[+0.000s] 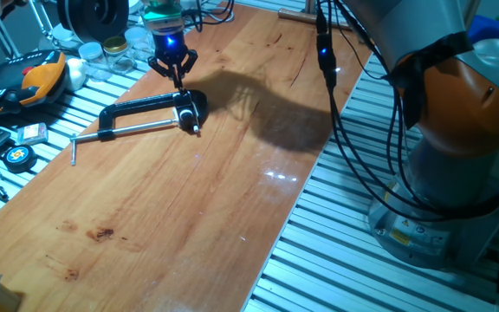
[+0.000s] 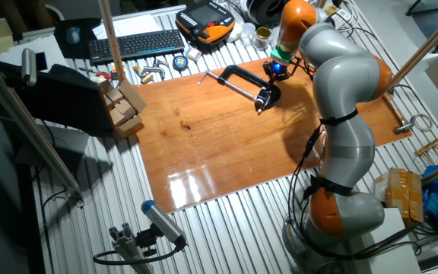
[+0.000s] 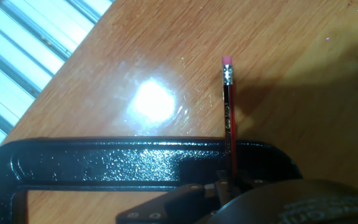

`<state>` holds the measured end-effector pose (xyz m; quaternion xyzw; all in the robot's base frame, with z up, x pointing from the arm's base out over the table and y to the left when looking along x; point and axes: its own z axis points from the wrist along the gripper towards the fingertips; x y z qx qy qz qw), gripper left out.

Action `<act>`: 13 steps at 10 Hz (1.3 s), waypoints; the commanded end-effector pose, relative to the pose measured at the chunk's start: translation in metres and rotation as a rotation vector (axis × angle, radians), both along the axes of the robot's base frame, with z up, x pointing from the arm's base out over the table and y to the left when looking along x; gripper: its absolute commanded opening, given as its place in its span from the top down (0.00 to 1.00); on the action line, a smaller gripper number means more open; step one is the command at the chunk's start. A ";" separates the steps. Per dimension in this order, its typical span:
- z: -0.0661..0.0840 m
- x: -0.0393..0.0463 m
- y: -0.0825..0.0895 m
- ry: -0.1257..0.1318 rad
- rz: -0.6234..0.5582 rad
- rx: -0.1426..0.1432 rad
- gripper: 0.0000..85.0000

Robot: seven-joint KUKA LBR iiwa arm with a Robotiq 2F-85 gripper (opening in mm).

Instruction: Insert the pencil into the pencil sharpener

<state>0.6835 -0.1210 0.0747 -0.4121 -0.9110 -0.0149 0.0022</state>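
Hand view, nearest: black gripper fingers at bottom edge, red pencil (image 3: 230, 118) standing out of them, pink eraser end pointing away. Pencil crosses black clamp frame (image 3: 123, 158). Beyond, bare wood table (image 3: 278, 50) with glare spot. From fixed view I see gripper (image 1: 173, 69) just above clamp; fingers pinched. I worry: push crooked, thin pencil snaps or jams against clamp.

A robotics lab: slatted aluminium bench (image 1: 353, 251), keyboard (image 2: 131, 44), teach pendant (image 2: 207, 18), scattered tools.
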 end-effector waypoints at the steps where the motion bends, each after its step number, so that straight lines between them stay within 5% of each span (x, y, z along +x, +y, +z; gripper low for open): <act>1: 0.000 -0.0001 0.001 0.000 0.000 0.000 1.00; 13: -0.001 -0.0070 0.013 0.007 -0.023 0.003 1.00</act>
